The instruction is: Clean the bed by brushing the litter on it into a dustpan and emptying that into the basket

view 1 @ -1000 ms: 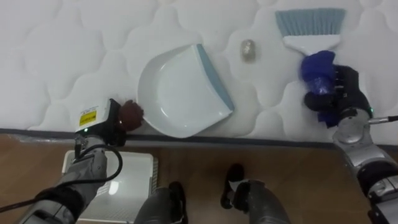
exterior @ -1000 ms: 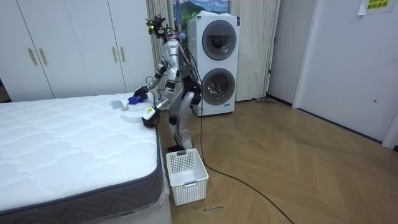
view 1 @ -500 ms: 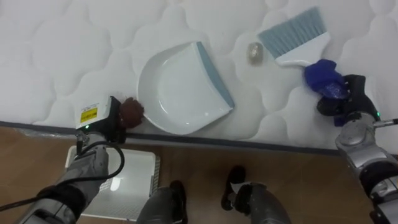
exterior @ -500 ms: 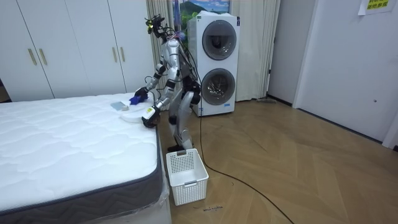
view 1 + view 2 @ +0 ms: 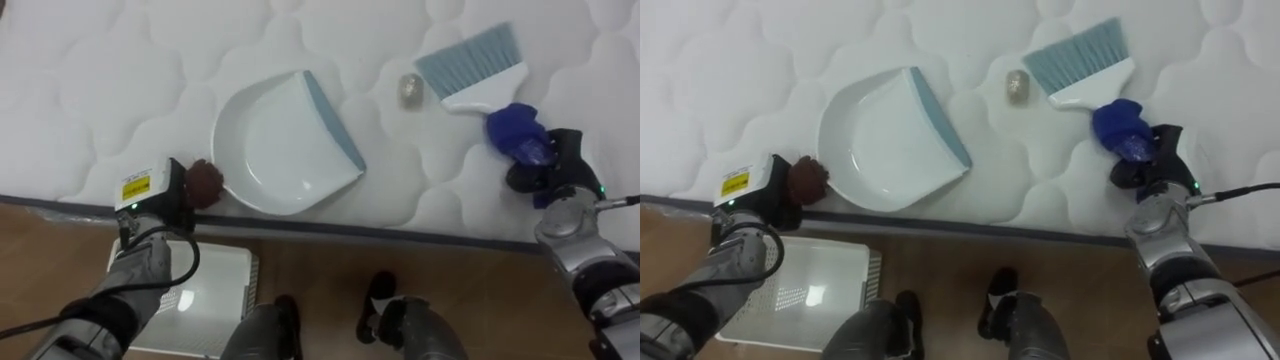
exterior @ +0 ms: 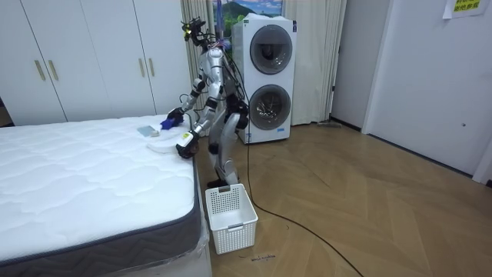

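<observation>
Item 1. Small pale crumpled scrap (image 5: 409, 88): the debris to be cleared. It lies on the white quilted mattress (image 5: 100, 80), back from the near edge, between the two tools and closer to the brush.

Item 2. Hand brush (image 5: 470, 62) with grey-blue bristles, a white head and a blue handle. It lies low on the mattress with its bristles pointing away from the robot. The bristle corner is just beside the scrap, on its right. The right hand (image 5: 553, 172) has dark fingers wrapped round the blue handle.

Item 3. White plastic dustpan (image 5: 270, 145) with a grey-blue lip. It sits flat on the mattress with the lip turned toward the scrap and a gap between them. Its brown handle end sits at the mattress edge. The left hand (image 5: 150, 195) appears clamped on that handle.

Item 4. White slatted plastic basket (image 5: 205, 285) on the wooden floor below the left arm. It is probably where the pan gets emptied.

Position: in the room view the robot stands at the bedside, leaning over a corner of the bed.

Step in hand, as judged: sweeping the scrap into the pan. To do it well:
- Set the bristles down on the far right of the scrap.
- Draw the brush leftward in one low stroke.
- Press the lip firmly into the quilting so the scrap cannot slip under it.
- The scrap looks light and may roll along a quilted furrow.
</observation>
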You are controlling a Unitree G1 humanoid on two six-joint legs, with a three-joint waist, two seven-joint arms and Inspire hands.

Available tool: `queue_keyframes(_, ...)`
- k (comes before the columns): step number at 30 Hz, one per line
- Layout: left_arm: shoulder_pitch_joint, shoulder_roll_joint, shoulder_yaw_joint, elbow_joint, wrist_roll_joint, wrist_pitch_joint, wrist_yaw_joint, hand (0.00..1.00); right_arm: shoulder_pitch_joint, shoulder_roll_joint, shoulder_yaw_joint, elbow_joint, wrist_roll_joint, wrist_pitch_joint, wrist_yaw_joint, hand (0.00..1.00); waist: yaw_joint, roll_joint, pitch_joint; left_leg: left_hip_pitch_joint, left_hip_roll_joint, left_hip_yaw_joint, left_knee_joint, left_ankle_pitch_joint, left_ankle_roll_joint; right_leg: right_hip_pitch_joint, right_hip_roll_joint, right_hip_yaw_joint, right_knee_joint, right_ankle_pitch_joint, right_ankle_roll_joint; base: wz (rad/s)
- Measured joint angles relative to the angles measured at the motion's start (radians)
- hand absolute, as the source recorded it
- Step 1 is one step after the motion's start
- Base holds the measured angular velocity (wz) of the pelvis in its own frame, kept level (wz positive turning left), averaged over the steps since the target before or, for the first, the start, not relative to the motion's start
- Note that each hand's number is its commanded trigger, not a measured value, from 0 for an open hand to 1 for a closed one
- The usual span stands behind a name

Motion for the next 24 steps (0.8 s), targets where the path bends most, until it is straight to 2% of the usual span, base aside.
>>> queue_keyframes(6, -0.004, 0.002, 0.001, -0.003, 0.030, 0.019, 0.000, 1.00, -0.020, -0.001, -0.007, -0.002, -0.131, 0.040, -0.033, 1.00, -0.016, -0.013, 0.0017, -0.002, -0.004, 0.005, 0.007, 0.000, 0.008, -0.002, -0.015, 0.003, 0.012, -0.003, 0.006, 0.03)
queue_keyframes(8, -0.008, 0.010, 0.004, -0.003, 0.051, 0.019, 0.000, 1.00, -0.034, -0.001, -0.006, -0.003, -0.193, 0.053, -0.038, 1.00, -0.014, -0.030, 0.0010, -0.003, -0.005, 0.014, 0.009, 0.000, 0.008, -0.013, -0.017, 0.013, 0.026, -0.003, 0.006, -0.09)
queue_keyframes(10, -0.021, 0.034, 0.002, -0.003, 0.080, 0.019, 0.000, 1.00, -0.052, -0.003, -0.002, -0.002, -0.264, 0.066, -0.043, 1.00, -0.015, -0.061, 0.0029, -0.004, -0.004, 0.023, 0.013, 0.000, 0.008, -0.024, -0.016, 0.025, 0.030, -0.003, 0.003, -0.10)
queue_keyframes(13, -0.024, 0.053, 0.001, -0.005, 0.113, 0.020, 0.000, 1.00, -0.077, -0.012, 0.005, -0.002, -0.386, 0.094, -0.056, 1.00, -0.017, -0.080, 0.0030, -0.003, -0.002, 0.025, 0.016, 0.000, 0.009, -0.022, -0.014, 0.026, 0.027, 0.002, 0.002, -0.05)
queue_keyframes(16, -0.031, 0.057, 0.002, -0.013, 0.146, 0.030, 0.004, 1.00, -0.099, -0.039, 0.007, -0.005, -0.534, 0.112, -0.058, 1.00, -0.018, -0.098, 0.0039, -0.005, -0.002, 0.027, 0.019, 0.000, 0.010, -0.023, -0.015, 0.027, 0.027, 0.005, 0.001, -0.01)
queue_keyframes(20, -0.033, 0.080, 0.000, -0.014, 0.183, 0.038, 0.022, 1.00, -0.148, -0.068, 0.067, -0.006, -0.671, 0.147, -0.067, 1.00, -0.015, -0.126, 0.0035, -0.006, 0.013, 0.032, 0.019, 0.000, 0.010, -0.020, -0.007, 0.020, 0.014, 0.012, -0.005, -0.04)
queue_keyframes(22, -0.033, 0.088, 0.001, -0.016, 0.214, 0.040, 0.027, 1.00, -0.177, -0.079, 0.088, -0.012, -0.765, 0.170, -0.068, 1.00, -0.009, -0.134, 0.0059, -0.002, 0.020, 0.033, 0.018, 0.000, 0.009, -0.014, 0.003, 0.019, 0.001, 0.020, -0.008, -0.09)
queue_keyframes(24, -0.035, 0.093, 0.001, -0.019, 0.222, 0.040, 0.027, 1.00, -0.183, -0.092, 0.114, -0.033, -0.826, 0.174, -0.067, 1.00, -0.007, -0.144, 0.0089, 0.001, 0.020, 0.036, 0.016, 0.000, 0.008, -0.013, 0.004, 0.022, 0.001, 0.020, -0.008, -0.05)
